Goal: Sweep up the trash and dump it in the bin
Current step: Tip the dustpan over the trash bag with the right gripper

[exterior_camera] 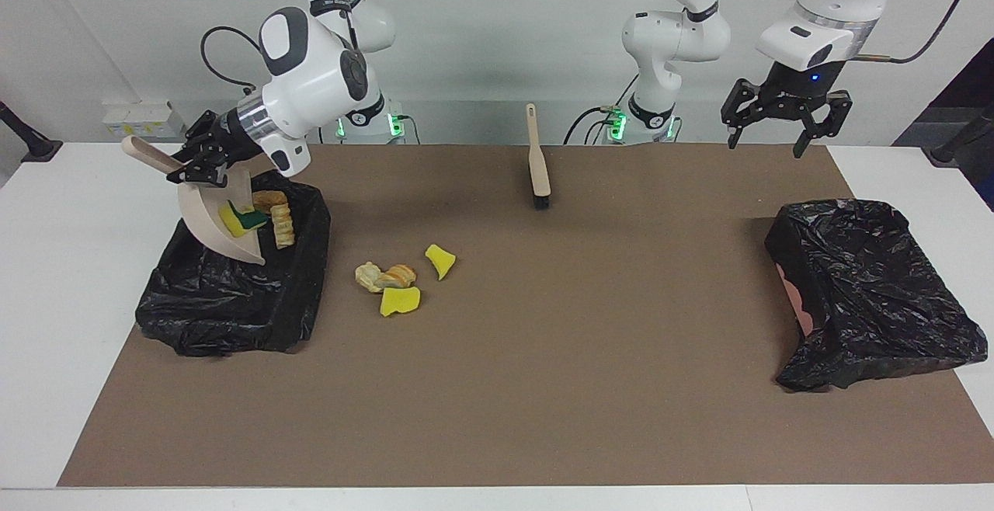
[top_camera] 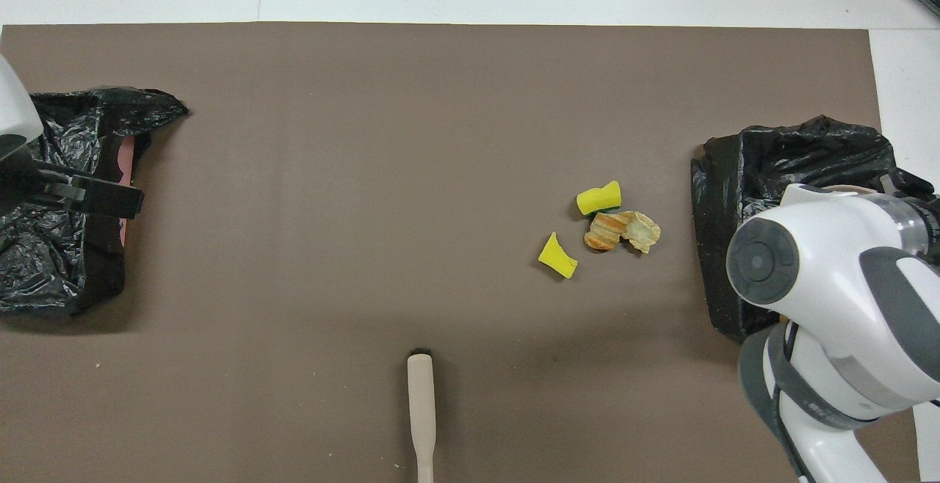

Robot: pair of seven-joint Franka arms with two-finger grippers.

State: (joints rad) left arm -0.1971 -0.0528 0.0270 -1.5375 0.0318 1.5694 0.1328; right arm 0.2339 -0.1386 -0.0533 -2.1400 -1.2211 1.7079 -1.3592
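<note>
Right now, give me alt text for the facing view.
The right gripper tips a dustpan of scraps into a black bin; four scraps lie beside it. The left gripper hangs open, brush lying unused.

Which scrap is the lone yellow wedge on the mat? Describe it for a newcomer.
Start at the black bin at the right arm's end, then the scrap cluster beside it. The yellow wedge lies apart, toward the brush: plain yellow, touching nothing.
</note>
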